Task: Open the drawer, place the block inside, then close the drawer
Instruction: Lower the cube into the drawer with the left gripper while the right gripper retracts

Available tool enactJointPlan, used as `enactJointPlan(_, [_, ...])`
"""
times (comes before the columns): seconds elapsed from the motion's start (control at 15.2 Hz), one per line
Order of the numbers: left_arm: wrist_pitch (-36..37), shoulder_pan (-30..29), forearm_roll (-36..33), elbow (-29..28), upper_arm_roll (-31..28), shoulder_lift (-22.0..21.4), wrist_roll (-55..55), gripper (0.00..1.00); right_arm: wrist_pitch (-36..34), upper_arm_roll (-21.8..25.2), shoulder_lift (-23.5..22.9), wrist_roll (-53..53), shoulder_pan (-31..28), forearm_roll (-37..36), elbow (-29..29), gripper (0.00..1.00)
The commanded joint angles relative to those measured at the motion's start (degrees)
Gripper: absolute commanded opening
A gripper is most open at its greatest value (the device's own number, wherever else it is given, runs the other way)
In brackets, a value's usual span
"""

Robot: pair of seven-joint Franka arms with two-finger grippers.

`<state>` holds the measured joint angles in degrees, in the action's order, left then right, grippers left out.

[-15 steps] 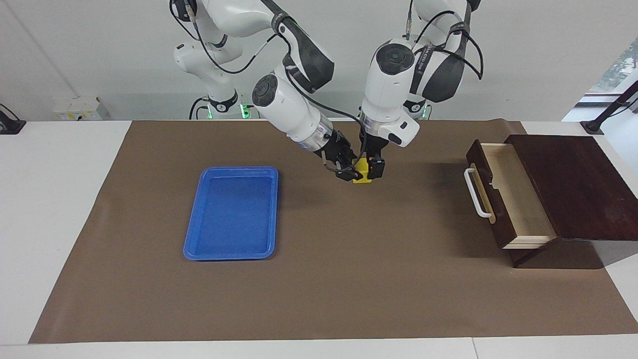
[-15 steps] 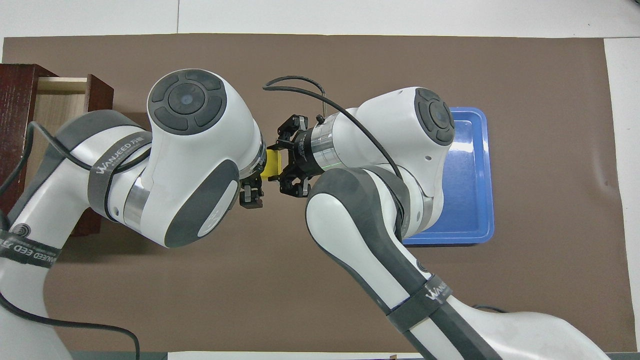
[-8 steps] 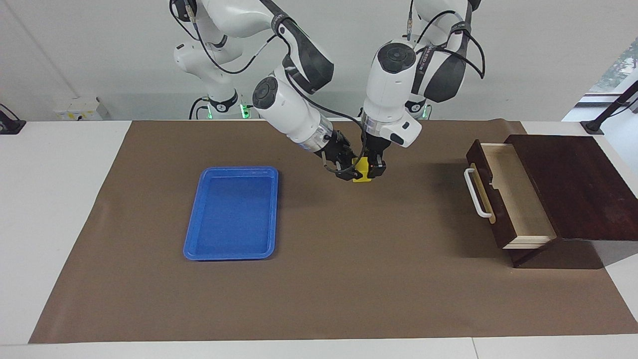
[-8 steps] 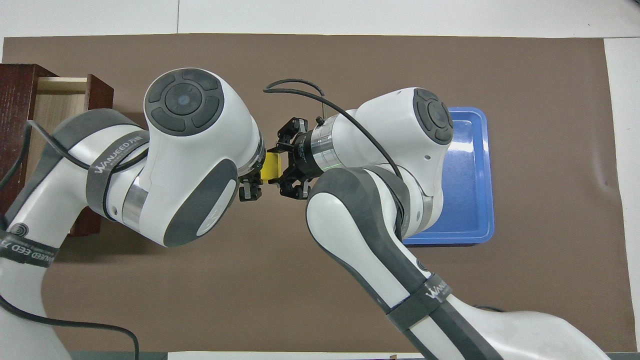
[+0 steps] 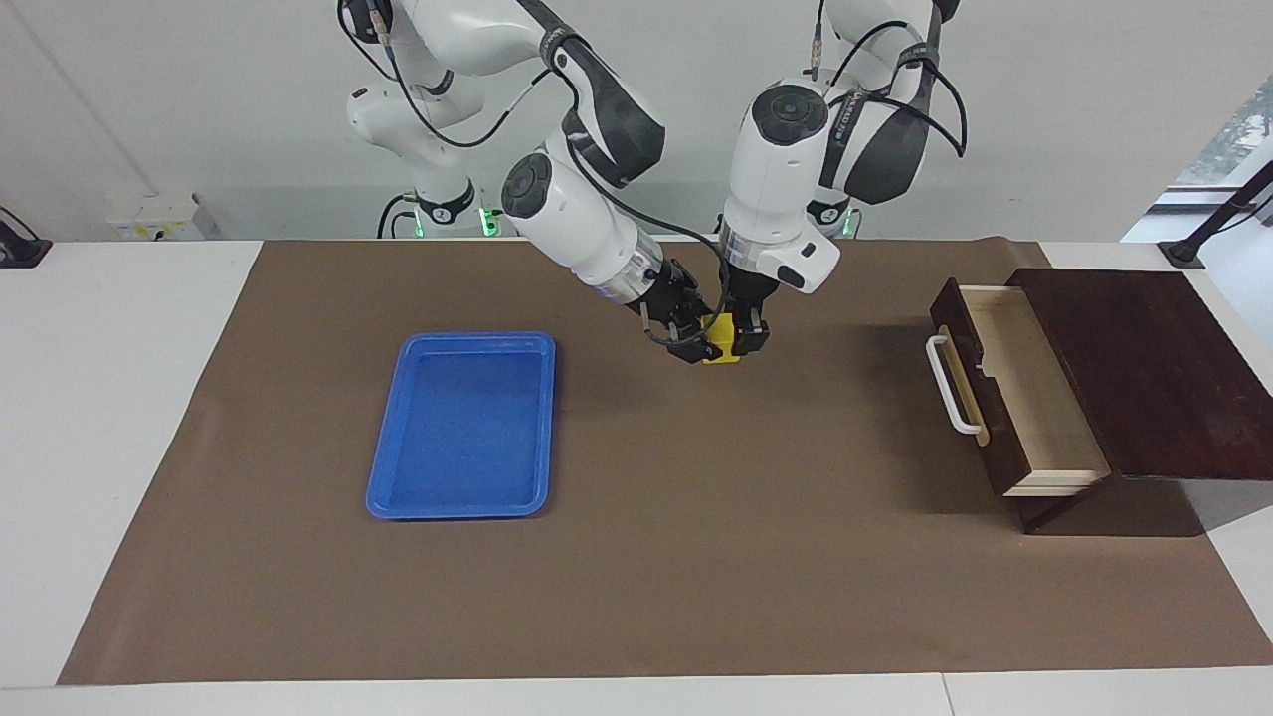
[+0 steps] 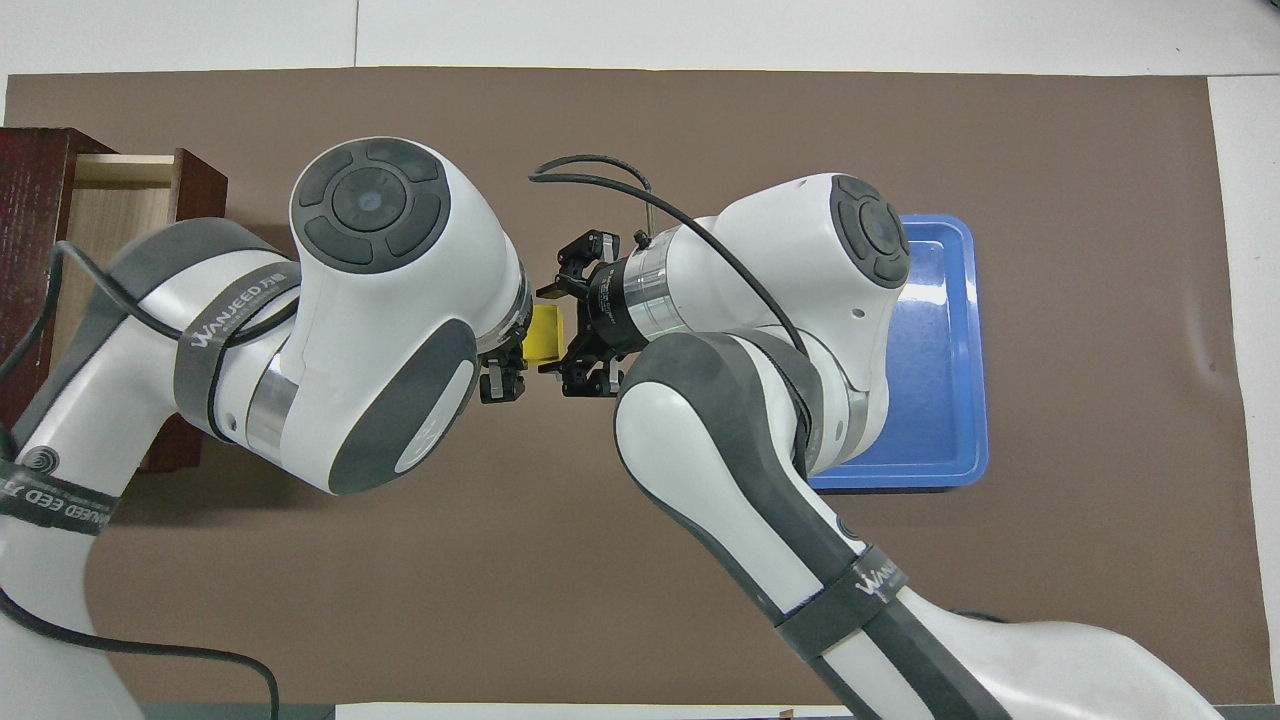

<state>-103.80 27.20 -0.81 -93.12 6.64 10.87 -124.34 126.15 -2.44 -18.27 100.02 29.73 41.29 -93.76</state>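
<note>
The brown mat covers most of the table, and both arms lean in over the middle of it; off toward the left arm's end from where the grippers meet, the drawer stands pulled out of its dark wooden cabinet, pale inside and with nothing in it that I can see, so the opening step looks done; toward the right arm's end from the grippers lies a blue tray, which has no part in this as far as I can judge. The left gripper comes straight down over the mat and is pinched on the block, a small yellow cube held above the cloth; the right gripper slants in beside it, right at the block's other face, and I cannot tell whether its fingers are parted or closed on the cube. To my eye this is a hand-over in mid-air, with the block passing to the left arm. What is left: carry the block over to the drawer, drop it in, then push the front shut by its white handle.
</note>
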Motion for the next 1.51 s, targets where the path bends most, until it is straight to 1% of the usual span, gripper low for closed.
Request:
enactJointPlan(0.0, [-0.4,0.4,-0.2,-0.3,-0.6,-0.2,-0.4,0.00,-0.7,0.1,0.3,1.3,-0.7,1.1,0.3,1.00])
enactJointPlan(0.2, [0.4,0.1,-0.4,0.2,-0.8,-0.1,0.7,0.00,-2.7,0.3,0.7,1.3,-3.4,0.5,0.6,1.00])
enactJointPlan(0.33, [1.3,-0.6,-1.3,0.8,-1.1,0.0,3.4,0.00,-5.6,0.4,1.7,0.0,-6.8,-0.9,0.6,1.00])
enactJointPlan(0.46, [3.0,-3.6,-1.8,2.3,-1.1,0.0,6.7,0.00,-9.2,0.3,2.8,-3.8,-11.3,-4.9,1.0,1.00])
enactJointPlan(0.59, [4.8,-7.0,-1.7,3.6,-1.2,0.0,11.6,0.00,-13.5,0.3,4.0,-10.2,-15.5,-6.9,1.1,1.00])
enactJointPlan(0.72, [5.7,-11.6,-1.8,4.0,-1.2,-0.6,17.1,0.00,-19.2,0.4,5.3,-21.0,-19.4,-9.2,1.1,1.00])
enactJointPlan(0.86, [8.4,-17.0,-1.8,6.3,-1.3,-0.3,23.8,0.00,-24.6,0.4,6.5,-31.4,-22.7,-12.2,1.1,1.00])
enactJointPlan(1.05, [11.6,-23.9,-1.6,9.5,-1.3,1.0,34.2,0.00,-31.0,0.4,8.9,-47.7,-24.7,-19.7,1.1,1.00])
enactJointPlan(1.25, [10.4,-29.7,-1.6,9.9,-1.2,1.4,41.9,0.00,-35.9,0.5,11.6,-63.6,-27.0,-25.4,1.1,1.00])
enactJointPlan(1.38, [7.3,-32.5,-1.3,9.4,-1.2,1.4,45.4,0.00,-38.2,0.3,13.7,-74.0,-29.4,-29.7,0.9,1.00])
enactJointPlan(1.45, [5.8,-33.5,-1.3,8.7,-1.2,1.5,46.1,0.00,-39.1,0.4,14.9,-80.2,-29.6,-31.9,0.6,1.00])
